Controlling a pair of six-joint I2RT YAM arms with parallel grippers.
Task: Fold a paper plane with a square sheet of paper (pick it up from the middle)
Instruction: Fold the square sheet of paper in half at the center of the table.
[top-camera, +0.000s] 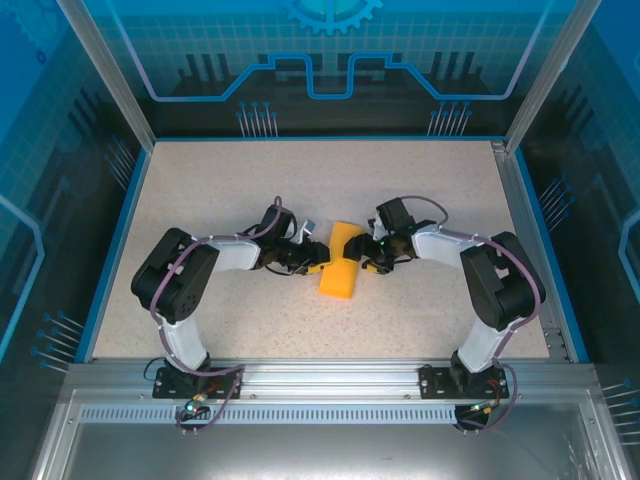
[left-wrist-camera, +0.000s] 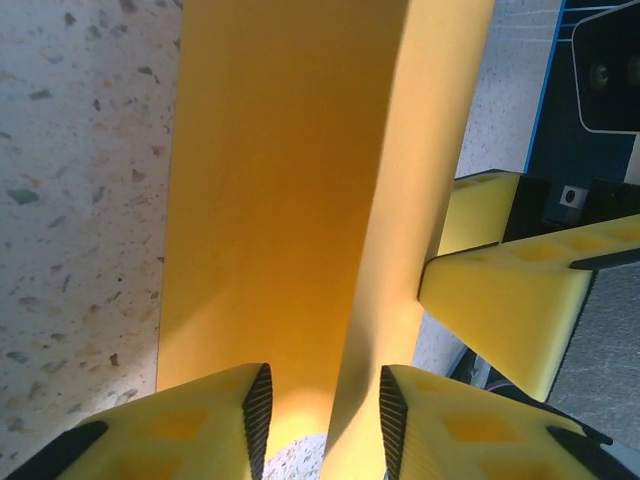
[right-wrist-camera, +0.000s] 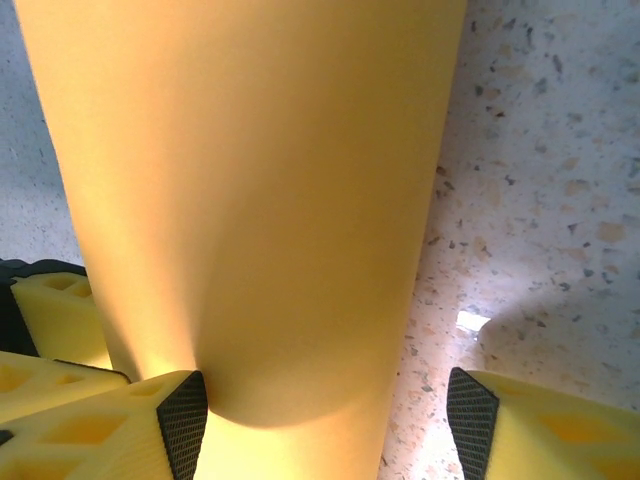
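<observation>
Seen from above, the left gripper (top-camera: 312, 258) sits low on the speckled surface (top-camera: 250, 190), just left of centre and right at the left edge of the sheet of paper (top-camera: 340, 278). In its wrist view the jaws stand a little apart, not pressed together. A raised, curved fold of the orange-yellow sheet of paper (left-wrist-camera: 270, 200) runs up the middle of the frame from between the two fingers. The pad on the right of the frame (left-wrist-camera: 392, 420) lies against that fold, and a sliver of surface shows between the pads at the bottom edge.

The sheet lies in the centre of the top view, doubled into a narrow strip running up and down the frame. It bulges rather than lying flat, with one gripper at each side.

The right gripper (top-camera: 368, 258) is at the strip's right edge, facing the left one. In its wrist view the jaws are spread wide. The rounded paper (right-wrist-camera: 250, 200) touches the pad at lower left (right-wrist-camera: 185, 420). The pad at lower right (right-wrist-camera: 470, 410) stands clear of it, with bare surface between.
</observation>
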